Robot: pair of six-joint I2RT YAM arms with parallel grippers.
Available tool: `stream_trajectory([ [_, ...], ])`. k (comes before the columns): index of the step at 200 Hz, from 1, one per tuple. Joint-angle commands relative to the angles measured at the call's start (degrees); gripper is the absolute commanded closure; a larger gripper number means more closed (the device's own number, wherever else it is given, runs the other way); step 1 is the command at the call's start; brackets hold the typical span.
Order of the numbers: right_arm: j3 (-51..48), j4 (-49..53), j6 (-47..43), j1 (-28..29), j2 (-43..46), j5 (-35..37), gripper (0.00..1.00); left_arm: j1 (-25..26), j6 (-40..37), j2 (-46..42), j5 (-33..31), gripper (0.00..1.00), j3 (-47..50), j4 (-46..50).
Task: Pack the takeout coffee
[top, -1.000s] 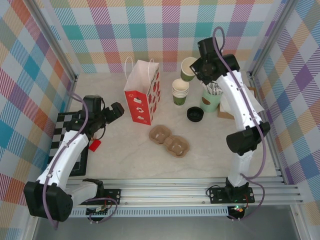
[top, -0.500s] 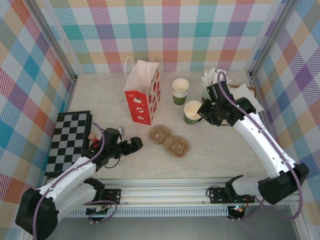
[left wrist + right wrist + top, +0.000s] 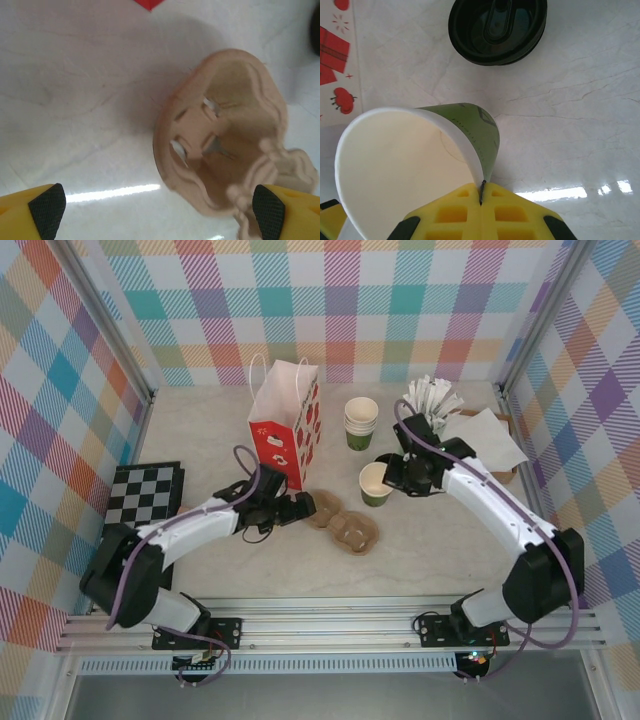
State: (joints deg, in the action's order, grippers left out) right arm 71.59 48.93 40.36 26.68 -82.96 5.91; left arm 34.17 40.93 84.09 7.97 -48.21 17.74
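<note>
Moved: The left arm swung in from the left side of the desk (image 3: 210, 425) to the brown cup tray (image 3: 342, 524), which lay just in front of the paper bag (image 3: 285, 435). The right arm brought the cup nearer the front of the desk.
Left claw (image 3: 158, 212): It was wide open, with one end of the tray below its fingers. It had not closed on the tray.
Right claw (image 3: 393, 476): It was closed on the coffee cup (image 3: 470, 130), pinching the cup's side.
Cup place: It was off to the side of the bag, on the right arm's side. I could not tell if it touched the desk.
Lid: The black lid (image 3: 497, 25) lay on the desk close to the cup, not on it.
Done: The cup was held, and that looked like all.
Left to do: I think the lid had to go on, the cup into the tray, and then all of it into the bag.
</note>
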Motion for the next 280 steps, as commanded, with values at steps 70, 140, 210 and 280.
stream_trajectory([
  [70, 7.84, -0.27, -1.85, 0.61, -9.21, -2.66, 1.00, 1.78, -8.32, 14.23, -14.22, 0.12, -14.88, 25.50],
  [140, 17.04, 4.92, -2.96, 5.23, -18.33, -5.39, 1.00, -8.86, -9.87, 3.32, -21.32, 0.12, -4.58, 31.22],
  [210, 20.35, 4.63, -3.22, 8.69, -23.53, -5.02, 1.00, -20.20, -12.41, -7.17, -18.73, 0.06, -4.83, 30.39],
  [280, 20.84, 2.61, -4.10, 8.75, -18.66, -5.46, 0.75, -20.15, -7.20, -20.69, -11.76, 0.00, -4.02, 23.98],
])
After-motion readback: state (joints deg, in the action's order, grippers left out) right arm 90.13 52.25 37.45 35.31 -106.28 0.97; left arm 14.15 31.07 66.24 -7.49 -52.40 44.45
